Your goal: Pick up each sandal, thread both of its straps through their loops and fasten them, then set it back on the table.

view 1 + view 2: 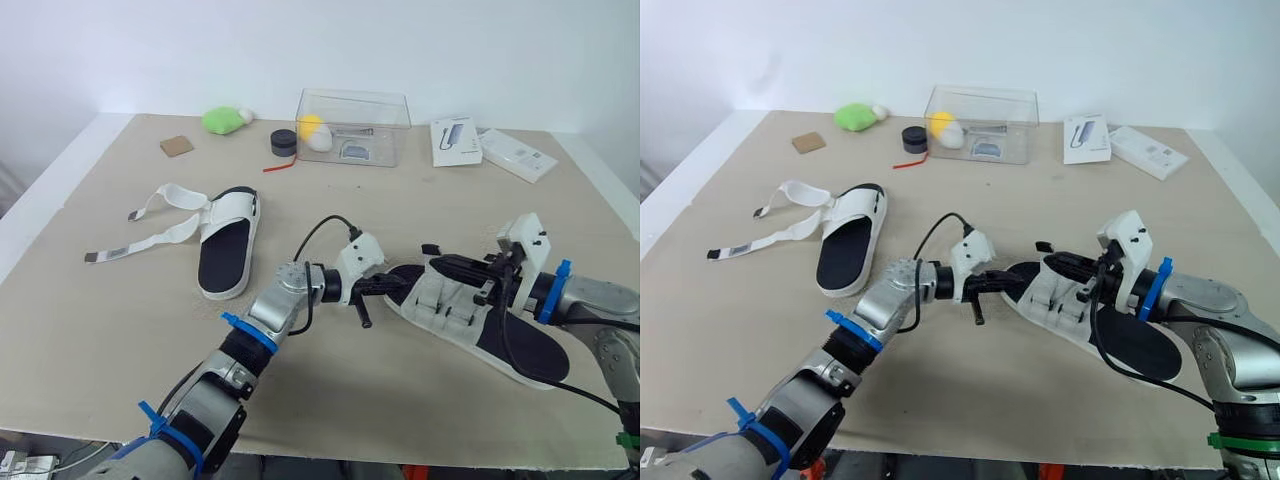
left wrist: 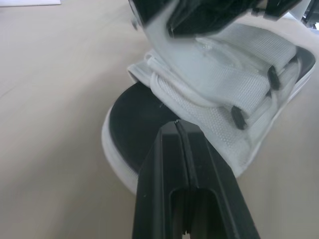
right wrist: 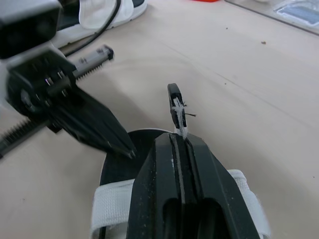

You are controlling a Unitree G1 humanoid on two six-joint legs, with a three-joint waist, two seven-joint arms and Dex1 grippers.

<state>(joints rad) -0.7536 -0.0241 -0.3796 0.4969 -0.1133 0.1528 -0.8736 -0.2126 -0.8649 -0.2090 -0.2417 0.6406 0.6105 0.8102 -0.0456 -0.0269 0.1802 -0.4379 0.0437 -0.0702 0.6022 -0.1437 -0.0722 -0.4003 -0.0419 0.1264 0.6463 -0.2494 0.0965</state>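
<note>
Left gripper (image 2: pixel 179 130), closed and empty, rests at the toe of the sandal (image 1: pixel 522 348); my right gripper (image 3: pixel 180 138) pinches the strap tip (image 3: pixel 174 97), which I should draw straight, keeping tension.

Box (image 1: pixel 390 112) behind left sandal (image 1: pixel 228 245), right sandal (image 1: pixel 525 345)

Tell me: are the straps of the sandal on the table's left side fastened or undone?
Undone: both straps of that sandal trail loose and spread across the table.
</note>
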